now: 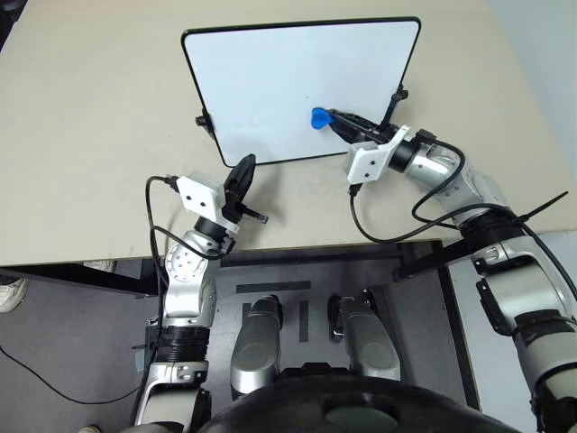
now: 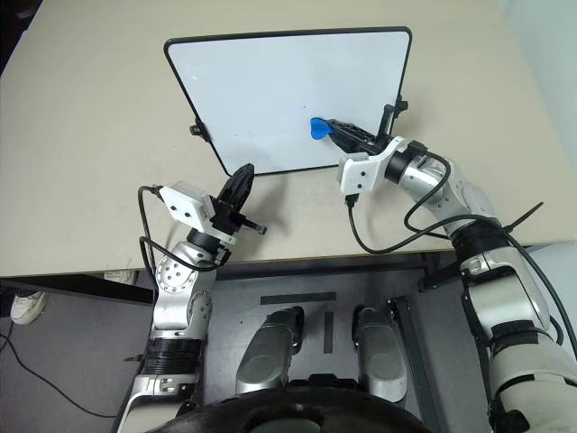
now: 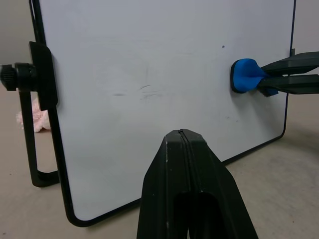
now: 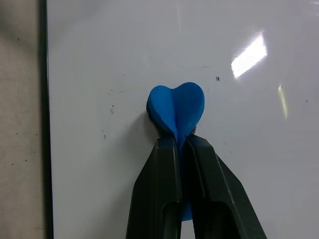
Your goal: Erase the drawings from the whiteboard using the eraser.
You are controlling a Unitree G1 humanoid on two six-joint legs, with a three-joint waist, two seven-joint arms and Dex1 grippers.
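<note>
Beige tabletop carries your whiteboard, propped upright. Your right gripper pinches the eraser against its lower right area; your left gripper sits closed, empty, below it.

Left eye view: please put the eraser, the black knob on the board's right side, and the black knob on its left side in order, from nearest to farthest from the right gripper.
1. The eraser, clamped in the right gripper, on the whiteboard.
2. The right knob, at the board's right edge.
3. The left knob, at the far left edge.
</note>
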